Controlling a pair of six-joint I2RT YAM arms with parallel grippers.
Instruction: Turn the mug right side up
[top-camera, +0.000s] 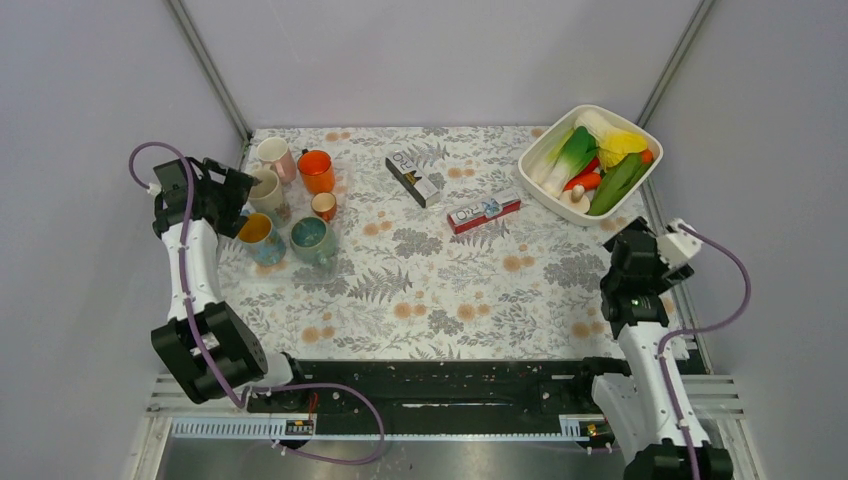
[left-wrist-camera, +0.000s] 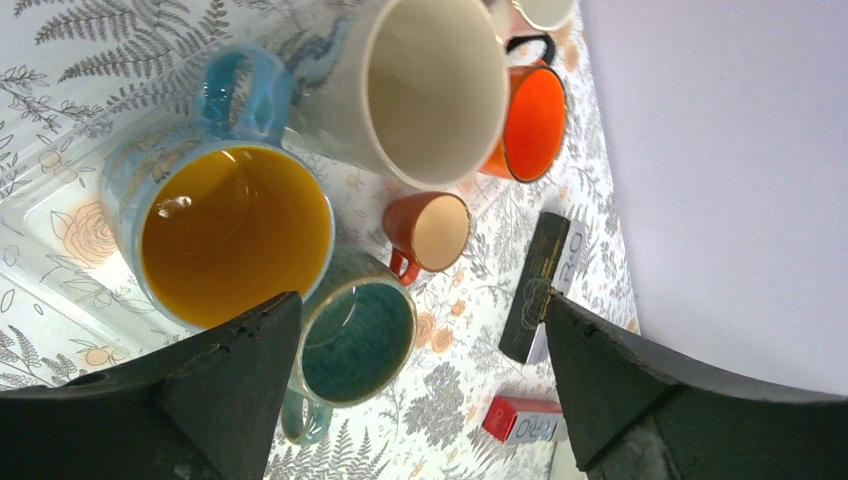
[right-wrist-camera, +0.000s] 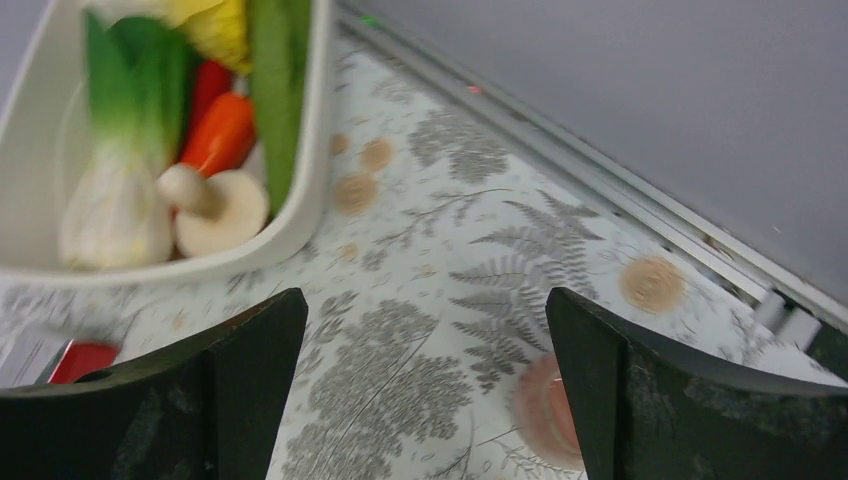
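L gripper (left-wrist-camera: 420, 305): jaws spread wide, nothing held, over mug cluster at far-L of table (top-camera: 430, 290). Blue mug (left-wrist-camera: 235, 235), yellow inside, stands mouth-up just beside L finger, outside the gap. Cream mug (left-wrist-camera: 430, 90) beyond it and teal mug (left-wrist-camera: 360, 340) seen btwn fingers, both upright. R gripper (right-wrist-camera: 425, 300): jaws spread, empty, near veg tray (right-wrist-camera: 300, 220).

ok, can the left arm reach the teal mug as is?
Probably yes: the open left tool hangs close by, and the teal mug sits at the cluster's outer edge with free table to its right.
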